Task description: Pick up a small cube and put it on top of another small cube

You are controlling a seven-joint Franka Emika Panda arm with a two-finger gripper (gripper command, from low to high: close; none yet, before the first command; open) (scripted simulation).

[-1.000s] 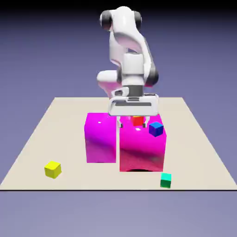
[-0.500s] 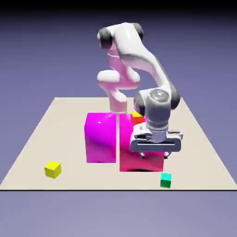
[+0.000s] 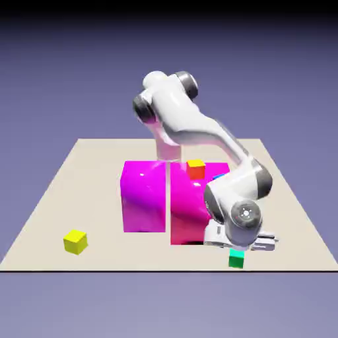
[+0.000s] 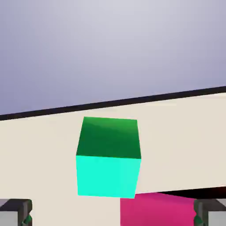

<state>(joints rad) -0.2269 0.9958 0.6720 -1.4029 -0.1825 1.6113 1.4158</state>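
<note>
The small teal-green cube (image 3: 236, 261) rests on the beige table near its front edge, just before the right magenta block. My gripper (image 3: 239, 247) hangs low directly over it and partly hides it in the exterior view. In the hand view the green cube (image 4: 108, 156) fills the middle, and the gripper (image 4: 113, 212) is open, with both grey fingertips (image 4: 15, 212) spread wide at the bottom corners, apart from the cube. The yellow cube (image 3: 75, 241) lies alone at the exterior view's front left, far from the gripper.
Two big magenta blocks (image 3: 143, 195) stand side by side mid-table; the right one (image 3: 188, 211) carries a red cube (image 3: 195, 169) and a mostly hidden blue cube (image 3: 218, 176). A magenta face (image 4: 154, 209) shows beside the green cube. The table's front edge (image 3: 165, 269) is close.
The arm swung from above the magenta blocks forward and down, over the right block's front, to just above the green cube. No cube has moved.
</note>
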